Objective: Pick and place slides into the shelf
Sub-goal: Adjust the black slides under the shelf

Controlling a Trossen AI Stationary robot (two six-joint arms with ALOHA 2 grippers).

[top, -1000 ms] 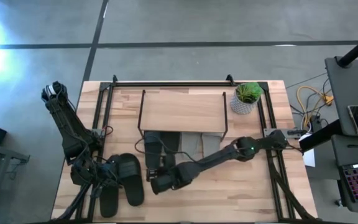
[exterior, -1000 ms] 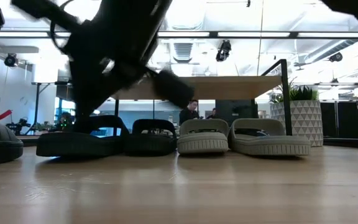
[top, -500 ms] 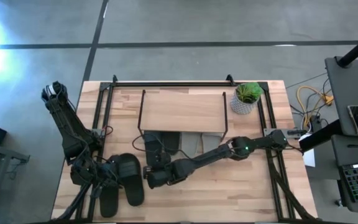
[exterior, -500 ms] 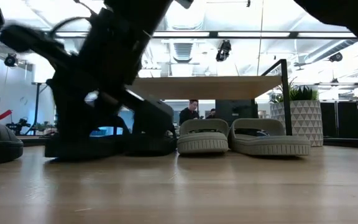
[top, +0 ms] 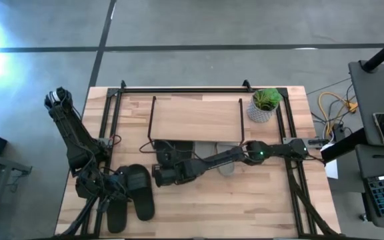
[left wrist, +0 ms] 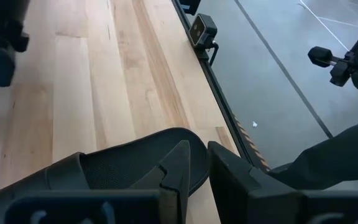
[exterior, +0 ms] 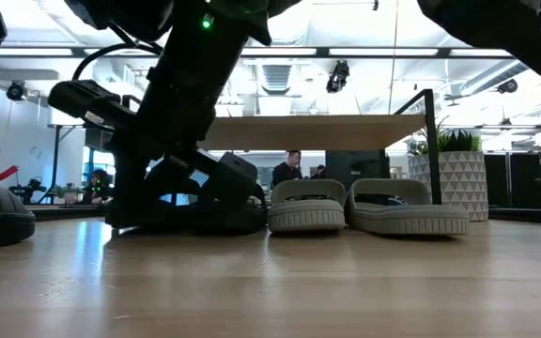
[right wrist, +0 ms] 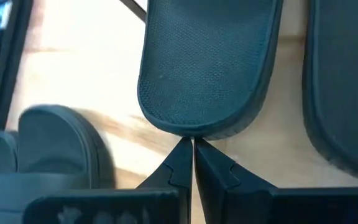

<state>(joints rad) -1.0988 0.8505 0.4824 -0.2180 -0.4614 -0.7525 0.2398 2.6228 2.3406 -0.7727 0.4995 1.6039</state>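
At the table's (top: 259, 200) near left corner the left claw (top: 104, 193) is seen low over the black slides (top: 139, 193), which lie side by side on the bare wood; in the left wrist view its fingers (left wrist: 179, 165) are drawn almost together with only a thin gap, nothing is held between them, and one black slide (left wrist: 129, 168) lies just beyond the tips. Whether the tips touch that slide cannot be told. Farther in, the right arm is stretched across the table from the right side, and the right claw (top: 162, 176) is set at the heel of the leftmost olive slide (top: 165, 155). In the right wrist view its fingers (right wrist: 180, 163) are closed tip to tip, with the tips pressed against the rounded heel edge of that slide (right wrist: 207, 68); the second olive slide (right wrist: 347, 93) lies just beside it. In the low view the claw (exterior: 130, 216) hides most of the olive pair, and the grey slides (exterior: 364, 207) are seen side by side to the right of it, heels toward the camera. All four lie partly under the front edge of the shelf (top: 195, 119), whose wooden top stands on thin black legs. Beyond the shelf's right end, a potted plant (top: 264, 105) stands near the table's far right corner.
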